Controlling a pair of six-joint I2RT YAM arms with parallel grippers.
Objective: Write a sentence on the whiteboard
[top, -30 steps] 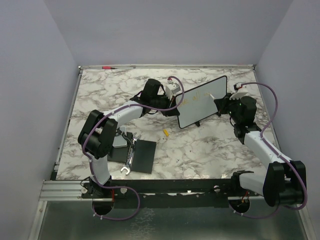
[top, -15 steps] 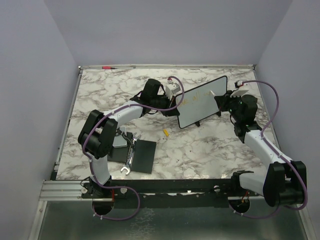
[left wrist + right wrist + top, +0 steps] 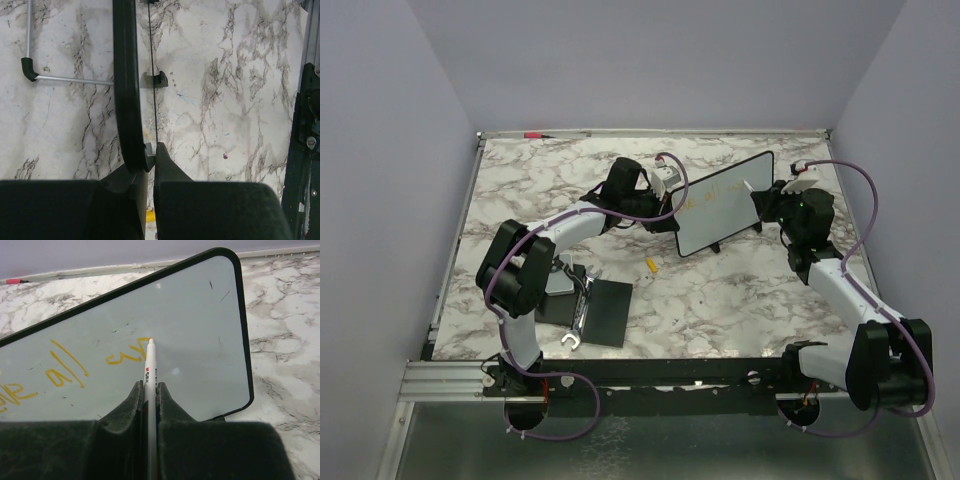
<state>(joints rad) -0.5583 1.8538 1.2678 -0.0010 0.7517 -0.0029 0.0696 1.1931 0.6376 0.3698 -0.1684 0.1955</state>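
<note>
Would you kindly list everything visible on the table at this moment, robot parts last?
whiteboard: one, white, black frame, propped far centre
sentence: one line, yellow-orange, on the whiteboard
marker: one, white, pointing at the board
pad: one, black, near left
wrench: one, silver, beside the pad
small piece: one, yellow, table centre
pen: one, red, far edge
table: one, marbled
left gripper: one, black, shut on the whiteboard's edge
right gripper: one, black, shut on the marker
</note>
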